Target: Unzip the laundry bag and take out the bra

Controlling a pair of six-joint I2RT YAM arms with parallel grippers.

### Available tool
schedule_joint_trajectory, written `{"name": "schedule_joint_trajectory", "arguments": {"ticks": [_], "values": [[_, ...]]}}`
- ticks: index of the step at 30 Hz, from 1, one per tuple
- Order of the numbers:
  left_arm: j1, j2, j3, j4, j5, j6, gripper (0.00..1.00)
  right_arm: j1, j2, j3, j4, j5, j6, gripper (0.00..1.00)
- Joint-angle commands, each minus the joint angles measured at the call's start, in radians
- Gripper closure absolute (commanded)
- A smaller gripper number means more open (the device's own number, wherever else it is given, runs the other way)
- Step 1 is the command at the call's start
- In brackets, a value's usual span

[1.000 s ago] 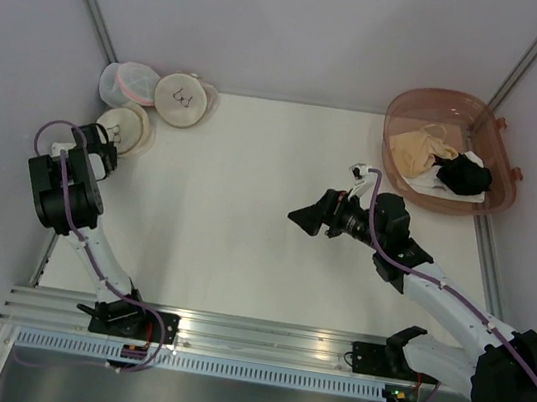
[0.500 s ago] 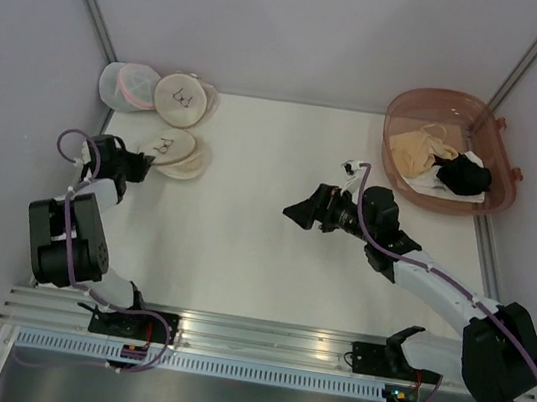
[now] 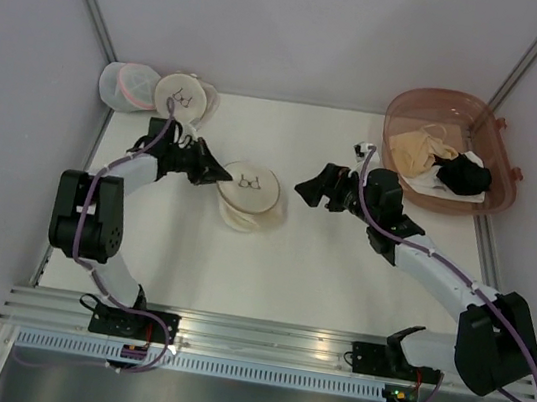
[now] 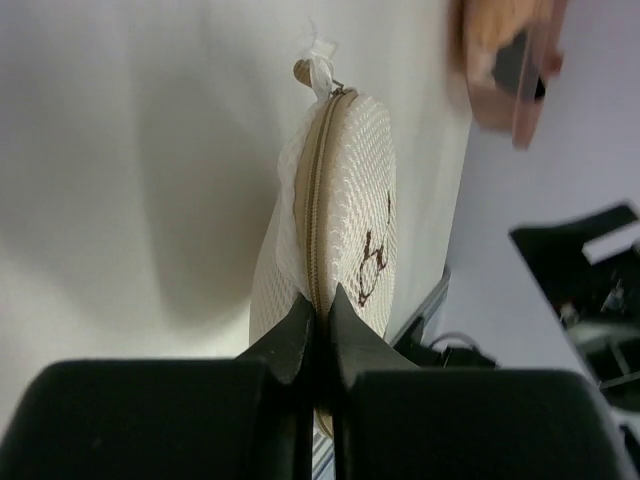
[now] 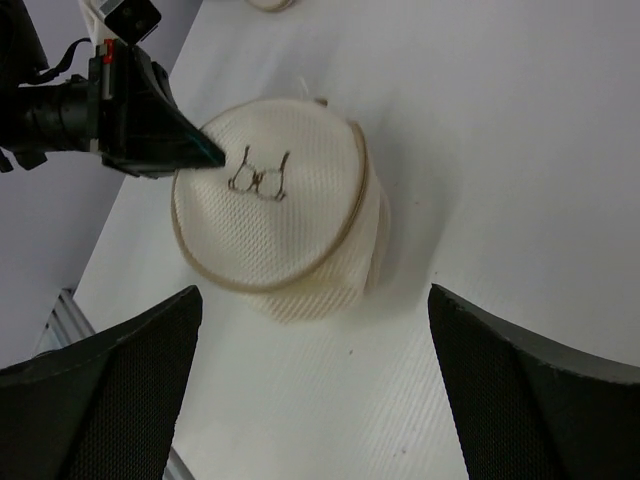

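At the table's centre, laundry bag: a round cream mesh disc, face up and slightly tilted, with the small dark bra drawing showing. More cream mesh bulges out under its 6 o'clock edge.
Zipper: it runs along the beige rim band and looks closed in the left wrist view. A small pull with a white tag sits at the end of the rim farthest from the fingers.
Left gripper: at the bag's 9 o'clock. Its two black fingers are pinched nearly together on the rim, right at the zipper line.
Right gripper: at the bag's 3 o'clock, near the bag but apart from it. Its fingers are spread wide with nothing between them.
Table: white. The bag's 6 o'clock side appears to rest on it.
Other bags: at the table's 10 to 11 o'clock corner are a white mesh bag with pink trim and, touching it, a second cream bag with the same drawing.
Basket: translucent pinkish-brown, at the table's 1 to 2 o'clock corner.
Inside the basket: a pale beige garment and a black garment, side by side.
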Motion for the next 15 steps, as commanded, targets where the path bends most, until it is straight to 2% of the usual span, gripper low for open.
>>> {"name": "schedule_joint_trajectory", "arguments": {"ticks": [1,3,8,12,15], "values": [[-0.137,0.068,0.15,-0.17,0.226,0.277,0.98,-0.068,-0.03,0.052,-0.044,0.05,-0.068,0.02],[-0.22,0.106,0.228,-0.3,0.223,0.357,0.98,-0.118,-0.015,0.056,-0.052,0.039,-0.079,0.02],[-0.332,0.116,0.291,-0.442,0.248,0.543,0.98,-0.186,0.051,0.087,-0.058,-0.027,-0.122,0.02],[-0.395,0.117,0.346,-0.589,0.25,0.698,0.98,-0.202,0.115,0.113,-0.031,-0.145,-0.116,0.02],[-0.442,0.137,0.397,-0.687,0.253,0.796,0.98,-0.203,0.177,0.113,0.049,-0.329,-0.072,0.02]]}}
